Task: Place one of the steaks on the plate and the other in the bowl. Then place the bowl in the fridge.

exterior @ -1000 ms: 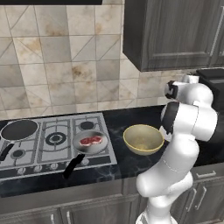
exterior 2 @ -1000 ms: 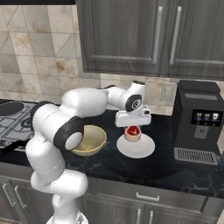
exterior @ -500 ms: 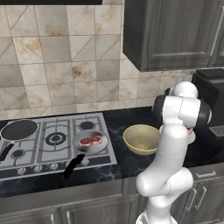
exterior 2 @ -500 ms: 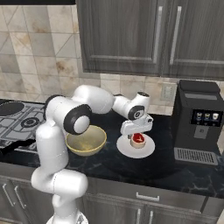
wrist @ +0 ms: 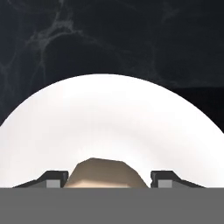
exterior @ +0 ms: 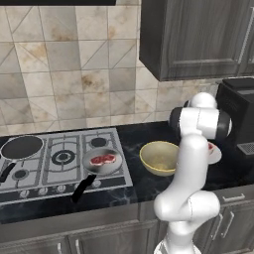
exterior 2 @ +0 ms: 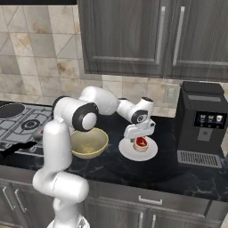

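White plate (exterior 2: 128,153), yellow-tan bowl (exterior 2: 88,143), black marbled counter (exterior 2: 169,176).

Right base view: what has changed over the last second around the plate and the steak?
The gripper came down with the steak to the plate, jaws still around it, not released. The bowl, the pan steak and the base stayed put.

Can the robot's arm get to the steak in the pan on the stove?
Probably yes. That steak lies uncovered in the pan, nothing over it, but the gripper is over at the plate with the other steak between its fingers.
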